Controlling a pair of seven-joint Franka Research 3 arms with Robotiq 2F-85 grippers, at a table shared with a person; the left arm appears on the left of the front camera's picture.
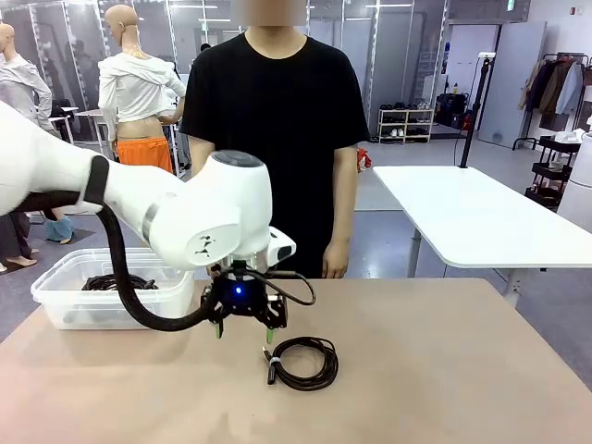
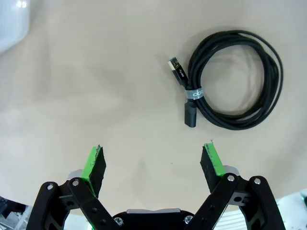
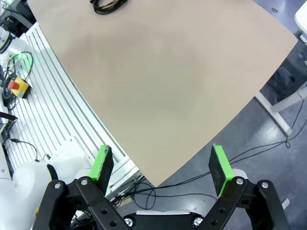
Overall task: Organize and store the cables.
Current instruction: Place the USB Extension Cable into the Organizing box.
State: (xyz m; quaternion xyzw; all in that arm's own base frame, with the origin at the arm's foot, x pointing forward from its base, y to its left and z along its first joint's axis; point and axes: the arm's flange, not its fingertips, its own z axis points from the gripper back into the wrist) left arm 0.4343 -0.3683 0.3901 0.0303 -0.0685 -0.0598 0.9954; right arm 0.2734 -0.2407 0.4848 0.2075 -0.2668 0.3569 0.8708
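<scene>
A coiled black cable lies on the beige table, its plug ends bound by a small strap. In the left wrist view this cable sits up and to the right of the green fingers. My left gripper hovers open well above the table, a little left of the coil, with nothing between its fingers. Another black cable rests inside the clear plastic bin at the table's left. My right gripper stands open over the table's edge, far from the coil.
A person in a black shirt stands at the far side, hands down at the sides. The thick black hose of my left arm loops in front of the bin. A white table stands behind on the right.
</scene>
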